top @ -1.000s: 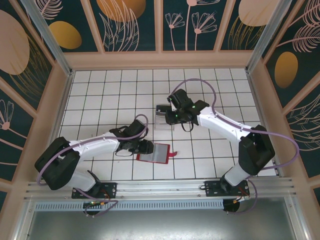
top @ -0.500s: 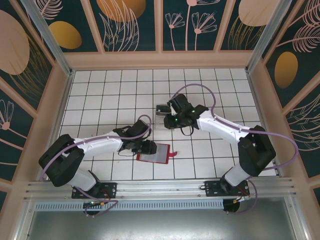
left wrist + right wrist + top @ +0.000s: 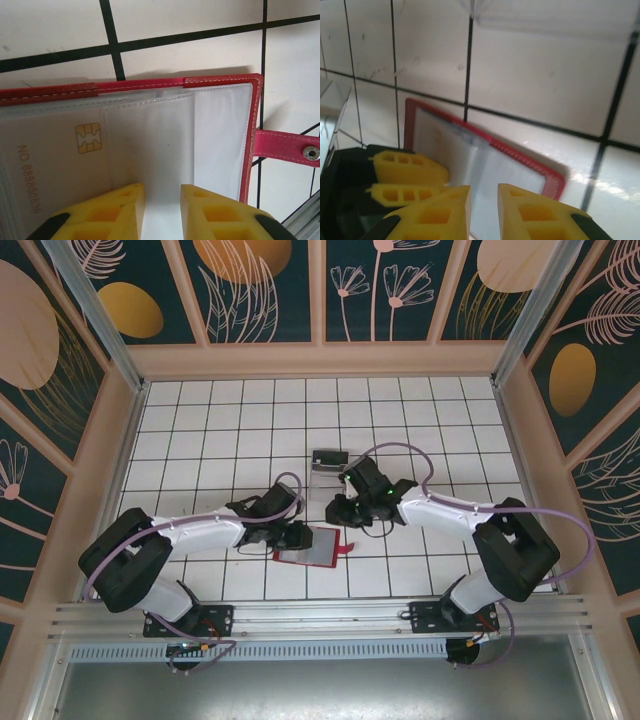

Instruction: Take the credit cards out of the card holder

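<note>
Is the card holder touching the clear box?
Apart. The top view shows the card holder and the box with a plain gap between them.

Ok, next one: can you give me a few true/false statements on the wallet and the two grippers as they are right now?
1. The card holder lies open on the tiles. True.
2. A card with a gold chip sits in one of its clear sleeves. True.
3. The right gripper holds a card. False: nothing is between its fingers, and it hangs above the holder.
4. The closing tab is snapped over the holder. False: it sticks out sideways, flat on the tiles.
5. The left gripper is at the holder's sleeves. True.
</note>
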Available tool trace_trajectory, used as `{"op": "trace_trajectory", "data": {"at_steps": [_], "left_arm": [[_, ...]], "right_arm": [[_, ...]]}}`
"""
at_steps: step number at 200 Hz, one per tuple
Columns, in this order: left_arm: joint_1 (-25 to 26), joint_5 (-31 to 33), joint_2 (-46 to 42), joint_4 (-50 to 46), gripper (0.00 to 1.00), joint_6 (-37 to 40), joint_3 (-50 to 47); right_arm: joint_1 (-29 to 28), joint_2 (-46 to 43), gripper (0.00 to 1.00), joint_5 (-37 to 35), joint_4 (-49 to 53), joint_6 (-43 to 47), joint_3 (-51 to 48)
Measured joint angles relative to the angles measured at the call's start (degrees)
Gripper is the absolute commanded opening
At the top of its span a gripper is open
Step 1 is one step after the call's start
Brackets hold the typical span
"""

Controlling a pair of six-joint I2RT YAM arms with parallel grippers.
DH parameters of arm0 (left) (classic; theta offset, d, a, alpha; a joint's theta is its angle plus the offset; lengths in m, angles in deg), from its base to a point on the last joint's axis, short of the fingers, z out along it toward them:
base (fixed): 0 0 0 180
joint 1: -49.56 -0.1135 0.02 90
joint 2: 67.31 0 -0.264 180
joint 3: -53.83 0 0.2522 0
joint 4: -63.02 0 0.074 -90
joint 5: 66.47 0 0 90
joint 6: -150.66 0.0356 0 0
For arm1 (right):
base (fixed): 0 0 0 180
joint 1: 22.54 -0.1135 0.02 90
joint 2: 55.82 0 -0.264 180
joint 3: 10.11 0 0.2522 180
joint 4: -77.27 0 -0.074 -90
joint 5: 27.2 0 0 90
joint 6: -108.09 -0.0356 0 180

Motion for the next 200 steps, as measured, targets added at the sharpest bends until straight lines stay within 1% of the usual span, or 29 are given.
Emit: {"op": "trace_trajectory", "data": {"at_steps": [50, 72, 95, 128, 181, 200], "left_arm": [[0.02, -1.05, -0.52, 4.66, 0.18, -1.44, -2.71], [0.00, -1.05, -0.66, 5.44, 0.16, -1.79, -3.50], [0.00, -0.98, -0.70, 5.77, 0.15, -1.92, -3.87], [-0.07, -0.83, -0.74, 6.08, 0.15, -2.29, -4.15], [0.02, -1.03, -1.62, 6.14, 0.15, -2.29, -4.26], [0.02, -0.79, -2.25, 5.75, 0.16, -2.29, -4.26]], "right_arm": [[-3.91, 5.84, 0.26, 3.06, -5.14, -3.54, -0.07], [-4.26, 7.93, 0.29, 3.41, -5.90, -4.42, 0.02], [-4.26, 8.96, 0.29, 3.93, -6.32, -4.98, 0.22], [-4.26, 9.94, 0.23, 4.48, -7.21, -5.05, 0.35], [-4.26, 12.07, 0.09, 4.44, -8.33, -5.40, 0.33], [-4.28, 12.31, 0.06, 4.44, -8.70, -5.42, 0.33]]}}
